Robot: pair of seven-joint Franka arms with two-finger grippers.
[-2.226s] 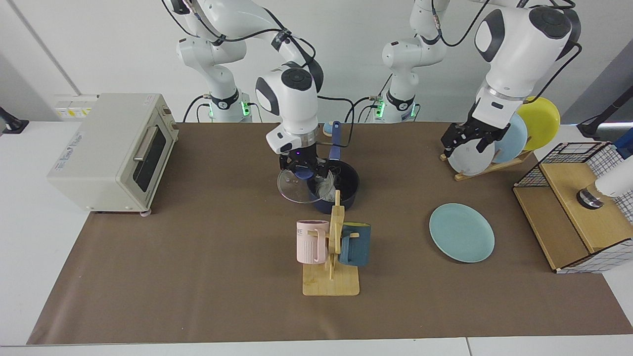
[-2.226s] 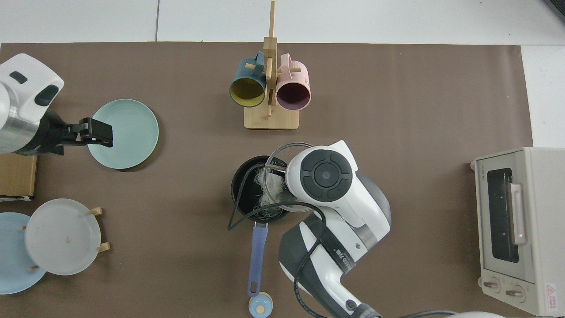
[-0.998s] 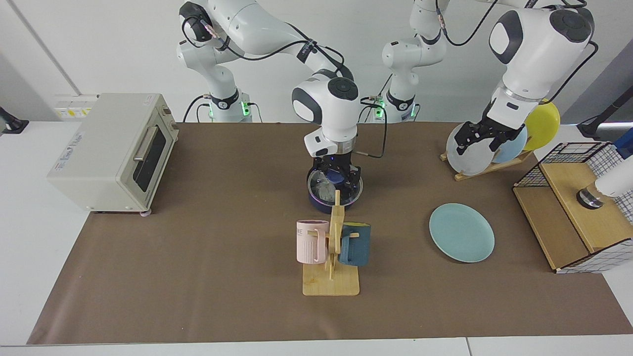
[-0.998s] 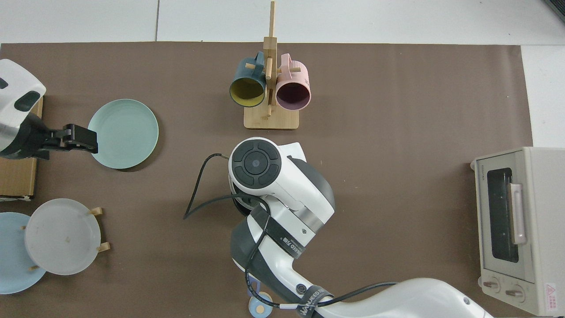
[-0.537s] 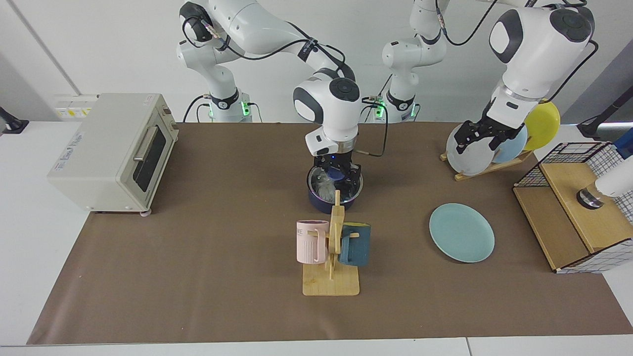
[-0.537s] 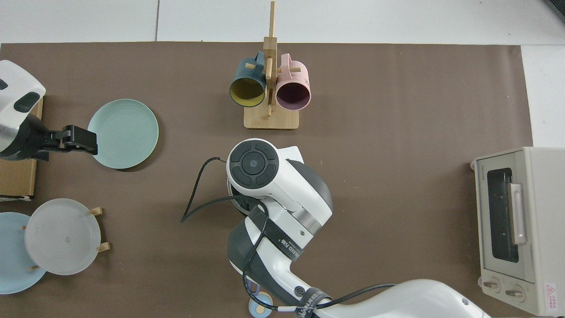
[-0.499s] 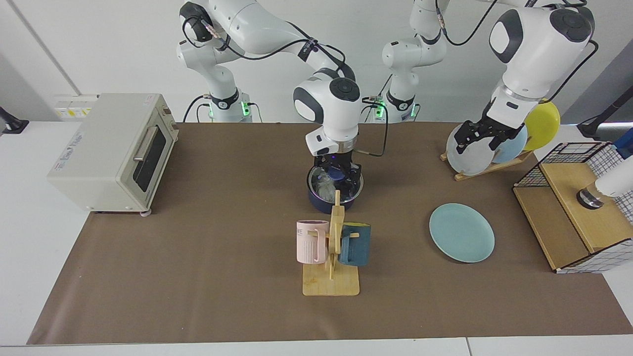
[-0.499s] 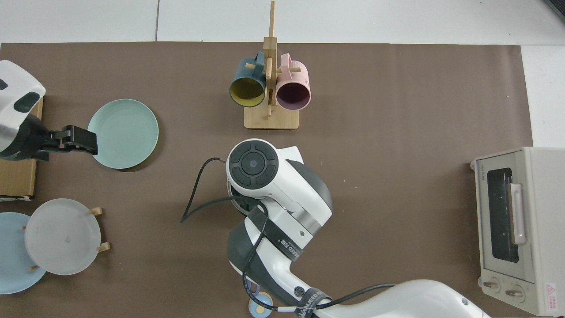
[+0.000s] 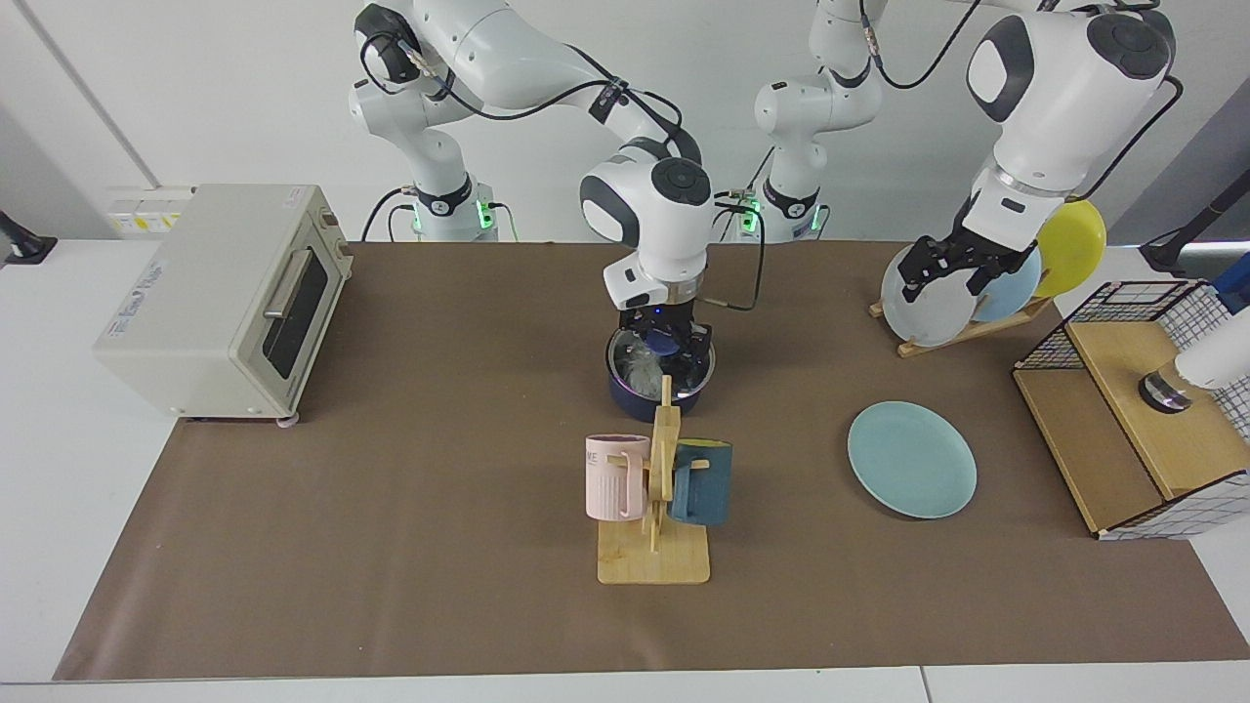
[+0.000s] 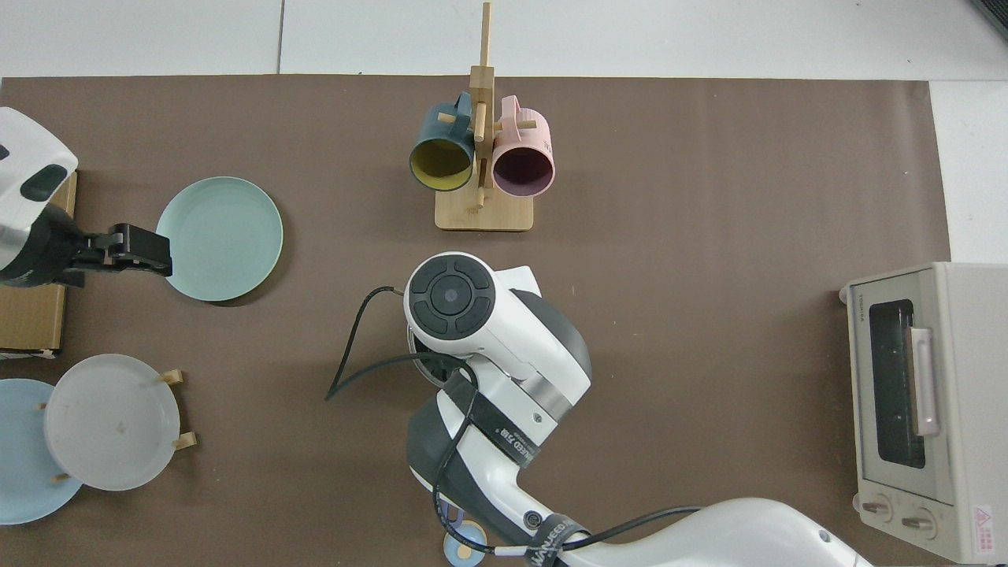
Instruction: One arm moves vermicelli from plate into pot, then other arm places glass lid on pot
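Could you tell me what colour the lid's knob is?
Blue; the knob shows best in the facing view, under the right gripper.

The dark blue pot [image 9: 656, 392] sits in the middle of the brown surface [image 9: 391, 488]. The clear lid [image 9: 640, 363] lies flat on top of it. White noodles [image 9: 637, 373] show through the glass. The round green plate [image 9: 911, 459] lies flat, well apart from the pot.

Plain white wall [image 9: 195, 88] behind, white table [image 9: 59, 469] under a brown mat [image 9: 391, 488], cream toaster oven [image 9: 220, 298] at one end, wooden mug rack [image 9: 656, 508] mid-table, even bright light
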